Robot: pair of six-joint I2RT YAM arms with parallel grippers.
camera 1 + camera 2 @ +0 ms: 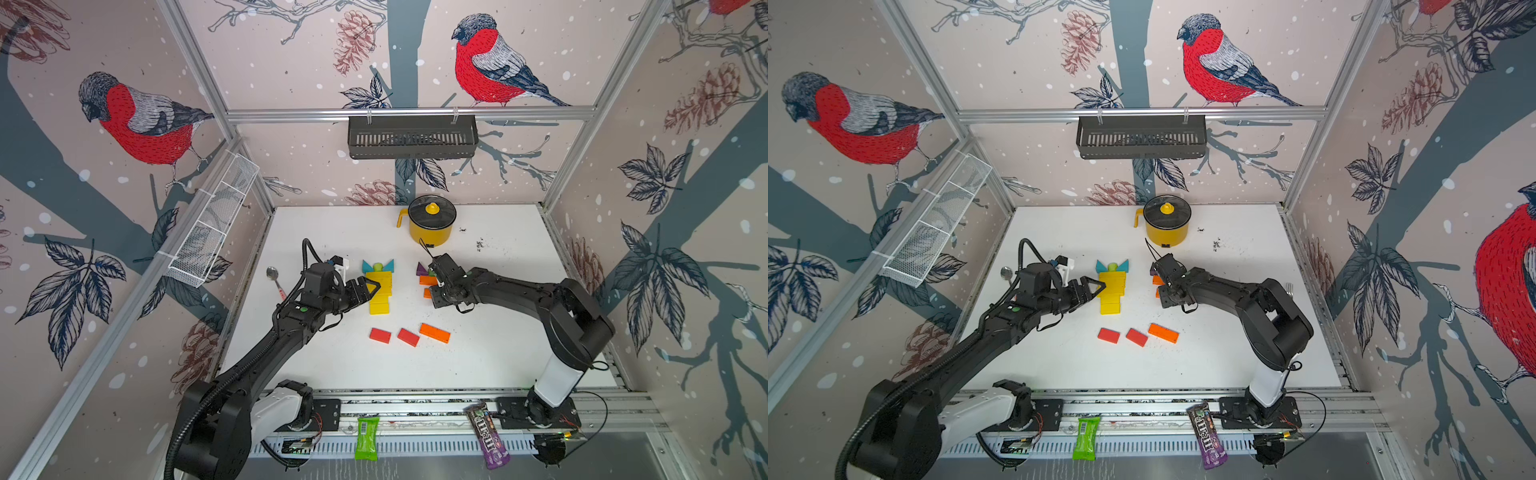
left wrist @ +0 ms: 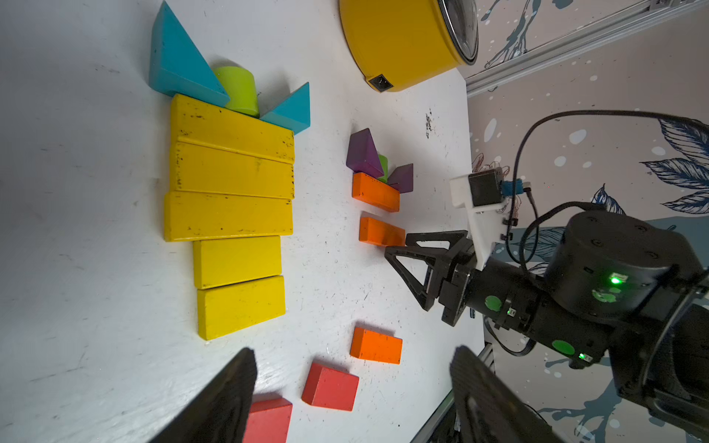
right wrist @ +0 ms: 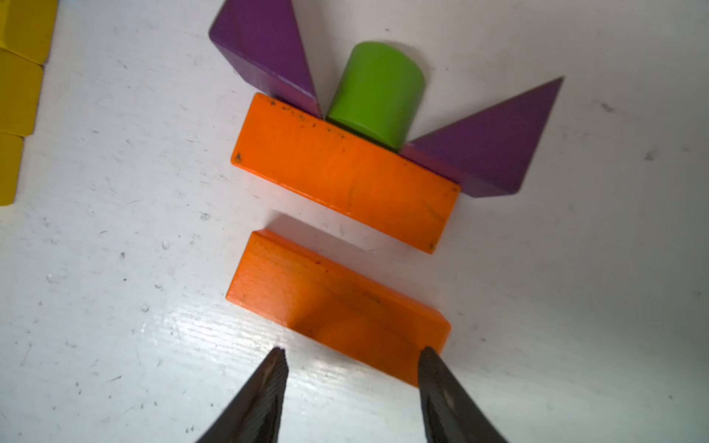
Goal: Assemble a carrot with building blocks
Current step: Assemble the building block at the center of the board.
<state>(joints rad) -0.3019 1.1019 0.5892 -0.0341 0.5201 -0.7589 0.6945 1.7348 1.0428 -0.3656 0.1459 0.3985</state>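
A finished stack of yellow blocks (image 1: pixel 380 291) lies mid-table, topped by two teal triangles (image 2: pixel 176 57) and a green cylinder (image 2: pixel 239 90). My left gripper (image 1: pixel 374 291) hovers over its left edge, open and empty (image 2: pixel 355 368). To the right, two purple triangles (image 3: pixel 264 46) and a green cylinder (image 3: pixel 378 90) sit against an orange block (image 3: pixel 345 172). A second orange block (image 3: pixel 337 310) lies parallel to it, a small gap away. My right gripper (image 3: pixel 353 354) is open at that block's near edge, one fingertip (image 3: pixel 427 358) at its corner. Two red blocks (image 1: pixel 380 335) and another orange block (image 1: pixel 434 332) lie loose nearer the front.
A yellow lidded pot (image 1: pixel 431 224) stands at the back of the table. A spoon (image 1: pixel 274 278) lies at the left, beside my left arm. A black basket (image 1: pixel 411 137) hangs on the back wall and a white wire basket (image 1: pixel 216 224) on the left wall. Candy packets (image 1: pixel 367 438) lie on the front rail.
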